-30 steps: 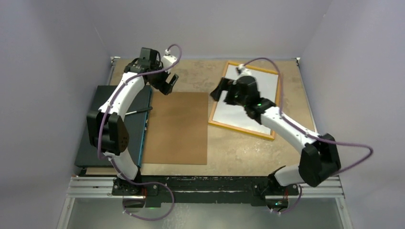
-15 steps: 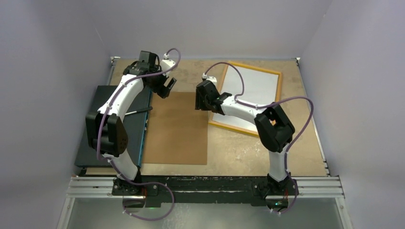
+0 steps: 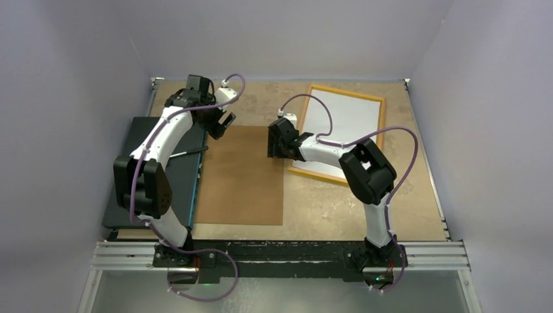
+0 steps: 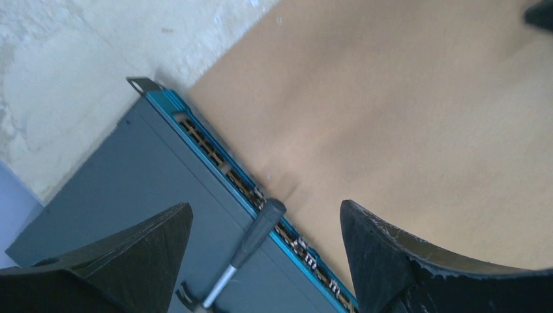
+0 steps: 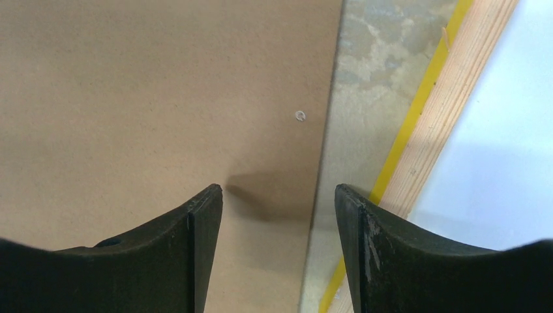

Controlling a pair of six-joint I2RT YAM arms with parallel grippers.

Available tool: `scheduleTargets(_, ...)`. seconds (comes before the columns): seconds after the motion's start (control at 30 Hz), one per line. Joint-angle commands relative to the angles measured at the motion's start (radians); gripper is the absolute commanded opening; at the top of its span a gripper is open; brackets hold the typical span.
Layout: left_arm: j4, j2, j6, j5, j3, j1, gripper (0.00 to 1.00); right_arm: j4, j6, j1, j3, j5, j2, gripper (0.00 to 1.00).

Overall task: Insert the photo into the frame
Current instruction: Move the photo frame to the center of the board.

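White-backed photo (image 3: 349,120), one, flat inside the one yellow frame (image 3: 349,92), far right on the bench (image 3: 404,195). Seemingly seated; backing step likely next: pinch the single brown board (image 3: 241,176) by its right edge and lift. Over that edge, right fingers (image 5: 385,254) spread, empty; left fingers (image 4: 130,254) spread, empty, near the one black panel (image 3: 184,186).

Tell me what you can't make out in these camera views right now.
- The photo: printed side unseen, top view shows only a white face.
- The frame: near right corner covered by the right arm, top view.
- The grey-handled tool: lower end cut off by the bottom edge, left wrist view.
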Motion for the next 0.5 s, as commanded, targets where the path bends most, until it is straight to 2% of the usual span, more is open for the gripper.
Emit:
scheduleTargets(0.0, 0.019, -0.060, 0.140, -0.035, -0.085, 0.006, 0.82, -0.004, 0.036, -0.027, -0.092, 0.022, -0.078, 0.67)
scheduleTargets(0.17, 0.056, -0.059, 0.180, -0.058, -0.156, 0.005, 0.83, 0.002, 0.042, -0.034, -0.172, 0.042, -0.134, 0.68)
scheduleTargets(0.23, 0.076, -0.045, 0.171, -0.067, -0.162, 0.005, 0.83, 0.010, 0.039, -0.031, -0.194, 0.095, -0.162, 0.67)
scheduleTargets(0.47, 0.111, 0.065, 0.124, -0.087, -0.083, 0.002, 0.79, 0.025, 0.037, 0.128, -0.291, 0.178, -0.328, 0.67)
